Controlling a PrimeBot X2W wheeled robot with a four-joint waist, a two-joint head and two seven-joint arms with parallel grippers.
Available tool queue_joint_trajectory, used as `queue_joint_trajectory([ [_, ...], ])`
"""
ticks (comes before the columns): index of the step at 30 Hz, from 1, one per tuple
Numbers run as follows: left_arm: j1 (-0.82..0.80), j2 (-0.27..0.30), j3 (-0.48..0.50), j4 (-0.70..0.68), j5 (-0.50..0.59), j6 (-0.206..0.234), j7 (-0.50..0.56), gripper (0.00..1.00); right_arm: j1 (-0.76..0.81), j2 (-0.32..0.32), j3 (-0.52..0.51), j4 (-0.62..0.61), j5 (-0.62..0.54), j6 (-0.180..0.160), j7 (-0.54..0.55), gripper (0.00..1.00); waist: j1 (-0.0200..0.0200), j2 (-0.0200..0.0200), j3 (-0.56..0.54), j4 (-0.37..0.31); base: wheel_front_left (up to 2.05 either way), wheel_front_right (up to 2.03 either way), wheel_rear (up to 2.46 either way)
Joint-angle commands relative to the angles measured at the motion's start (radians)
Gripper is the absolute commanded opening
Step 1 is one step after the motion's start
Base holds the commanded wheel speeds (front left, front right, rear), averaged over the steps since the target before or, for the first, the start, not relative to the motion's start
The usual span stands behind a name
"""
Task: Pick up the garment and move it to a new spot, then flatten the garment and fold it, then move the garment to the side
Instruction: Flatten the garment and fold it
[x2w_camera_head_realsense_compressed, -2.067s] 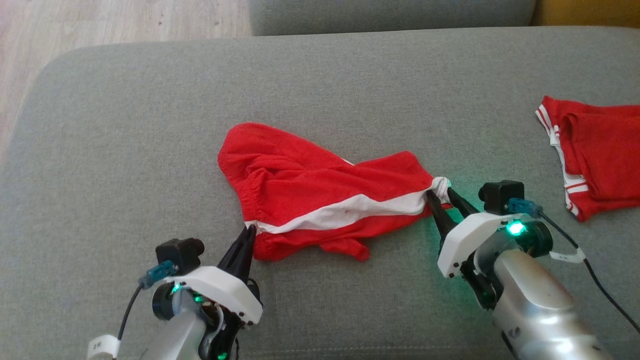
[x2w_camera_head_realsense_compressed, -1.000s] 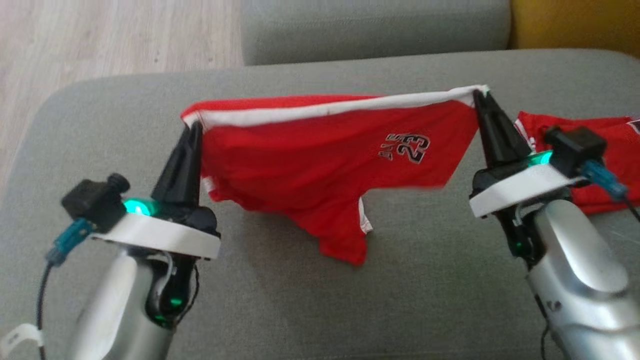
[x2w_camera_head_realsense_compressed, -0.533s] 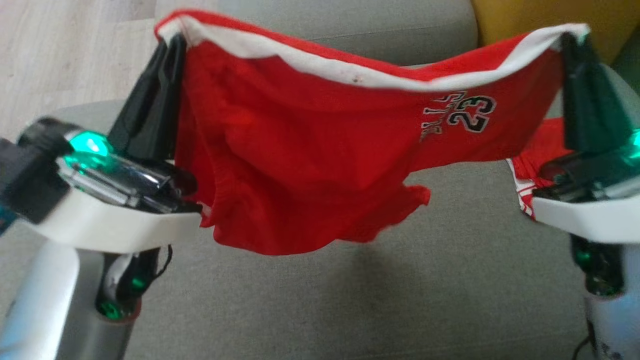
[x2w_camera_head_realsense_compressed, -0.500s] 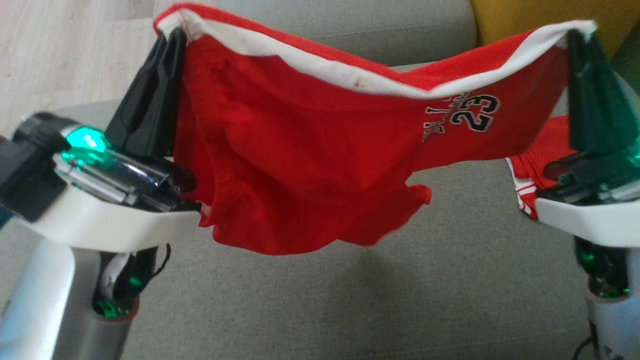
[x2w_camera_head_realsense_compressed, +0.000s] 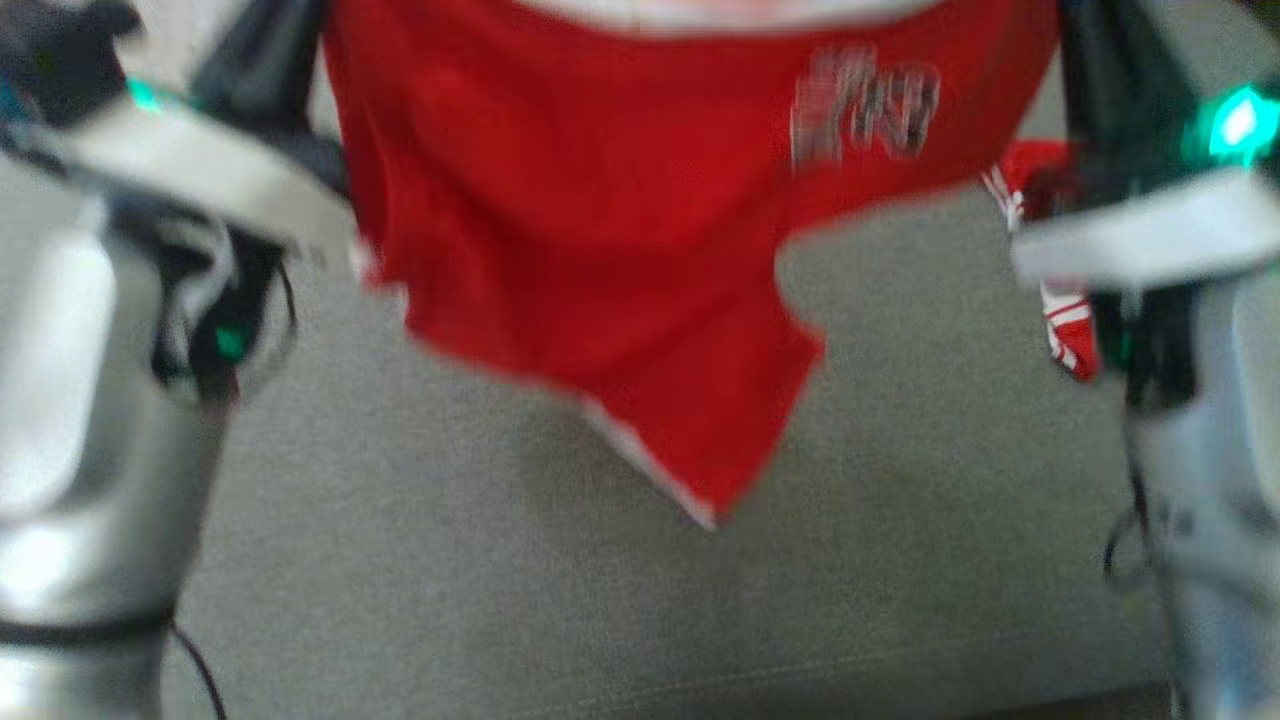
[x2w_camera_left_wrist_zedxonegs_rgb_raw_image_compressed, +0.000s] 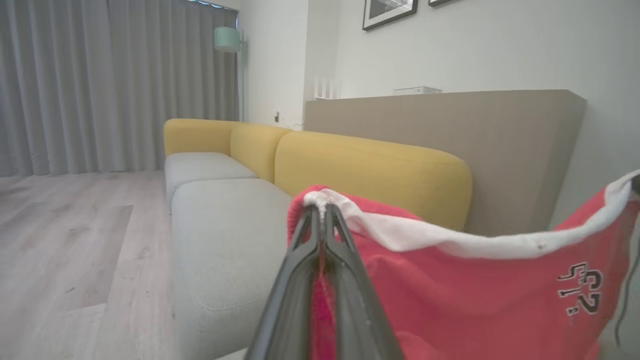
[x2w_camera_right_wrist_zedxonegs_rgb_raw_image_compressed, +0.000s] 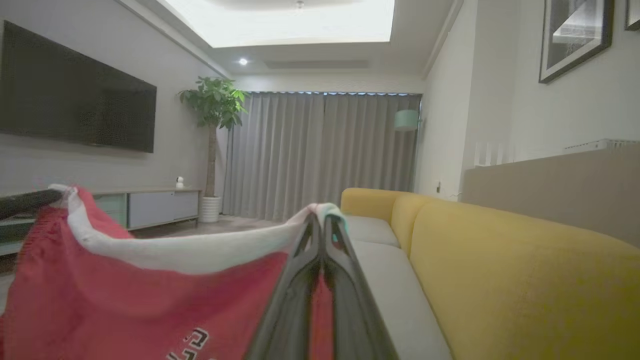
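Grey sofa cushion (x2w_camera_head_realsense_compressed: 500, 600) is spreading out below, and up at the left the left end effector (x2w_camera_left_wrist_zedxonegs_rgb_raw_image_compressed: 320, 216) is clamping tight on one corner of the red garment (x2w_camera_head_realsense_compressed: 600, 220) at its white waistband (x2w_camera_left_wrist_zedxonegs_rgb_raw_image_compressed: 450, 242). That garment is hanging stretched in the air between both arms, one point dangling above the cushion. Over at the right, the right end effector (x2w_camera_right_wrist_zedxonegs_rgb_raw_image_compressed: 322, 220) is pinching the other waistband corner, with a second red garment (x2w_camera_head_realsense_compressed: 1065, 330) lying on the cushion behind it.

Grey sofa seat (x2w_camera_head_realsense_compressed: 450, 560), second red garment (x2w_camera_head_realsense_compressed: 1065, 330) at right

Home living room: yellow sofa (x2w_camera_right_wrist_zedxonegs_rgb_raw_image_compressed: 500, 280) right of right claw (x2w_camera_right_wrist_zedxonegs_rgb_raw_image_compressed: 320, 218); wall TV (x2w_camera_right_wrist_zedxonegs_rgb_raw_image_compressed: 75, 90), potted plant (x2w_camera_right_wrist_zedxonegs_rgb_raw_image_compressed: 212, 105) left; curtains (x2w_camera_right_wrist_zedxonegs_rgb_raw_image_compressed: 320, 155) beyond.
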Motion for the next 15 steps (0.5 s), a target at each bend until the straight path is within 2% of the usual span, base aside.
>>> queue_joint_trajectory([
  [1, -0.119, 0.027, 0.046, 0.002, 0.016, -0.007, -0.012, 0.0, -0.104, 0.003, 0.021, 0.001, -0.002, 0.007, -0.018, 0.0, -0.0002, 0.0, 0.063, -0.021, 0.0, 0.0, 0.0],
  [5, -0.311, 0.0, 0.047, 0.167, 0.057, -0.013, -0.089, 0.0, -0.325, 0.038, 0.015, 0.172, -0.039, 0.007, -0.103, 0.0, -0.0002, 0.0, 0.116, -0.043, 0.0, 0.0, 0.0],
  [8, -0.451, -0.033, 0.043, 0.311, 0.098, -0.011, -0.193, 0.0, -0.477, 0.09, -0.011, 0.309, -0.088, 0.007, -0.196, 0.0, -0.0002, 0.0, 0.149, -0.062, 0.0, 0.0, 0.0],
  [11, -0.506, -0.055, 0.035, 0.403, 0.113, -0.016, -0.257, 0.0, -0.528, 0.117, -0.019, 0.369, -0.103, 0.007, -0.235, 0.0, -0.0002, 0.0, 0.177, -0.069, 0.0, 0.0, 0.0],
  [15, -0.486, -0.088, 0.019, 0.496, 0.098, -0.038, -0.298, 0.0, -0.494, 0.131, 0.008, 0.411, -0.093, 0.007, -0.258, 0.0, -0.0002, 0.0, 0.212, -0.067, 0.0, 0.0, 0.0],
])
